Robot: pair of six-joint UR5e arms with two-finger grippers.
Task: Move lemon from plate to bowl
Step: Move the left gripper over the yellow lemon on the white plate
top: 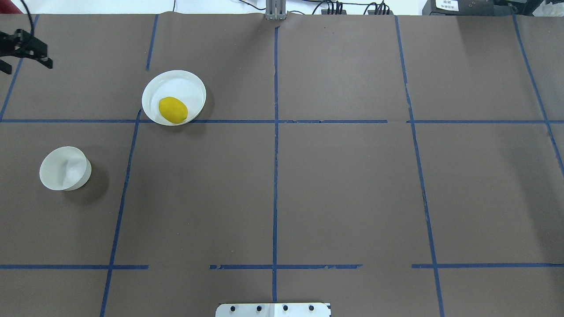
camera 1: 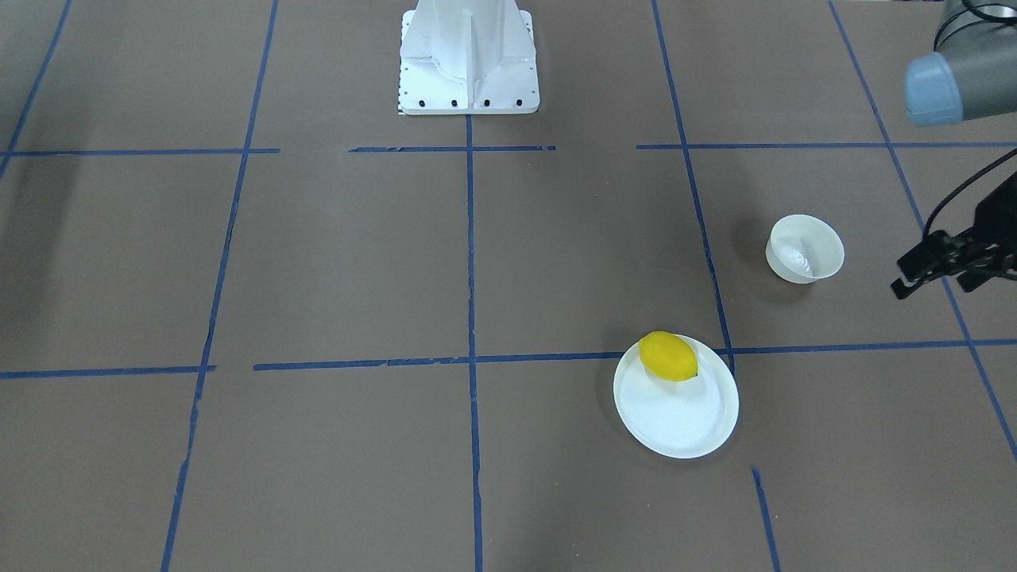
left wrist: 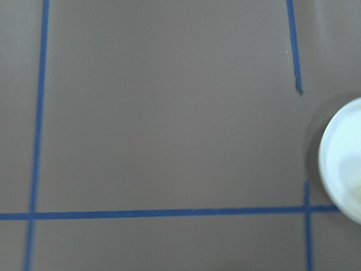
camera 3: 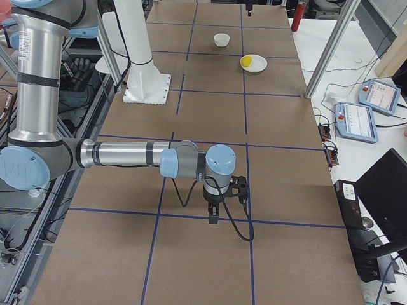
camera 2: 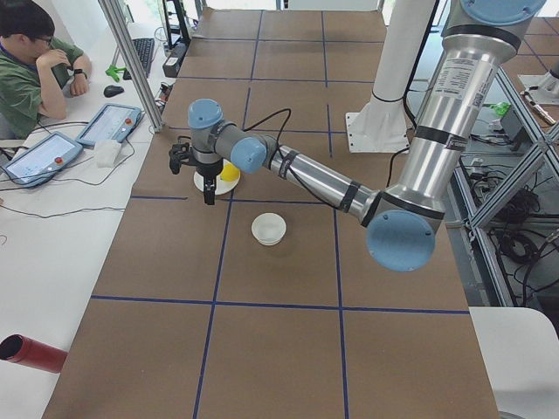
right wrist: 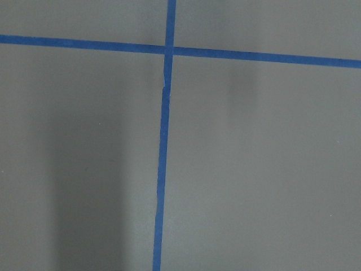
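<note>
The yellow lemon (camera 1: 668,356) lies on the flat white plate (camera 1: 683,425), at the plate's edge nearer the robot; both also show in the overhead view, lemon (top: 172,109) and plate (top: 176,83). The small white bowl (camera 1: 804,249) stands apart from the plate, closer to the robot (top: 64,168), and holds nothing. My left gripper (camera 1: 933,286) is open and empty, above the table beyond the bowl, at the overhead view's far left corner (top: 26,66). Its wrist view shows only the plate's rim (left wrist: 344,164). My right gripper (camera 3: 222,198) shows only in the exterior right view; it is open.
The robot's white pedestal (camera 1: 469,63) stands at the table's middle near edge. Blue tape lines grid the brown table (top: 352,189). An operator (camera 2: 31,61) sits with tablets (camera 2: 109,122) at the far side. A red cylinder (camera 2: 26,353) lies off the table.
</note>
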